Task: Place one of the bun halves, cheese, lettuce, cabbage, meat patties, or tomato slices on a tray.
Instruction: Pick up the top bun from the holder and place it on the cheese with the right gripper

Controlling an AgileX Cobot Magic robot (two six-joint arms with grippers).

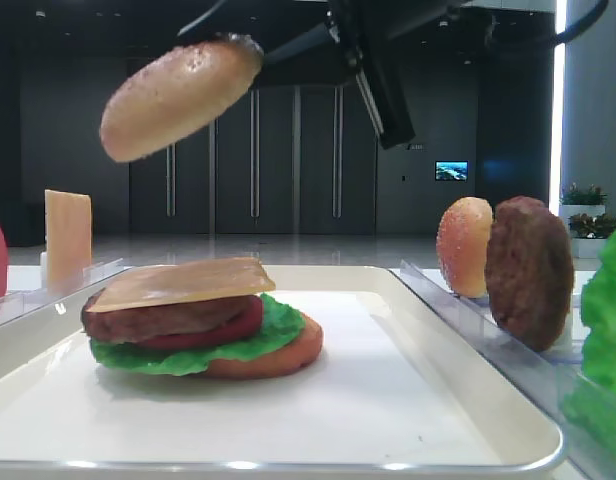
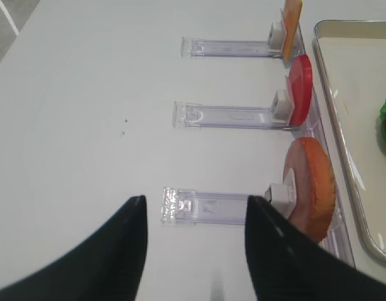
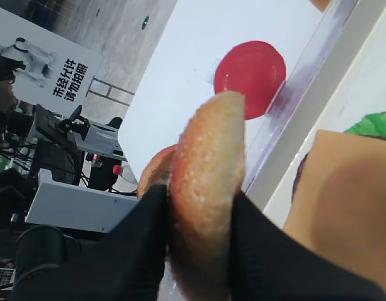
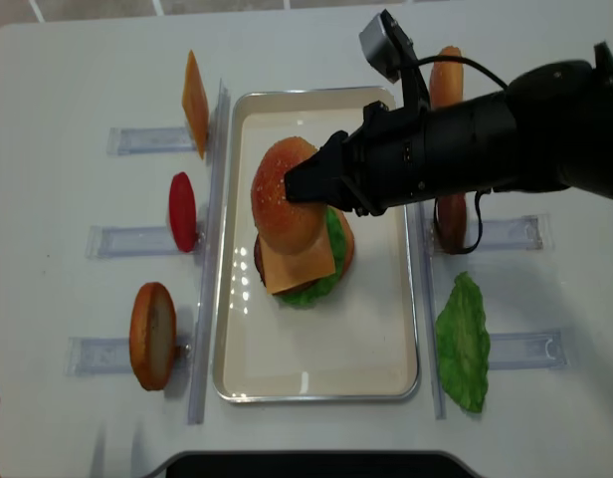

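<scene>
The right gripper (image 4: 305,185) is clamped on the domed bun top (image 4: 285,197), its black fingers (image 3: 140,244) pinching the bun's edge on both sides. The bun hangs in the air, tilted, with open air between it and what lies under it.

Directly beneath sits the stack on the tray (image 4: 376,349): a cheese slice (image 1: 183,283) on top, then a meat patty (image 1: 153,318), a tomato slice (image 1: 223,328), lettuce (image 1: 238,345) and the flat bun base (image 1: 283,358). The tray's liner is bare all round the stack, out to the raised rim.

Beyond the fingertips, past the tray's rim, clear plastic racks (image 4: 205,249) hold an upright tomato slice (image 4: 182,211), a cheese slice (image 4: 194,92) and a bun base (image 4: 152,336). Behind the gripper, the other racks carry a second bun top (image 1: 464,246), a patty (image 1: 529,271) and a lettuce leaf (image 4: 463,343).

The left gripper (image 2: 196,216) stands open over bare table beside a rack.

Far off in the right wrist view, a wall sign (image 3: 55,69) bears Chinese characters large enough to read.
</scene>
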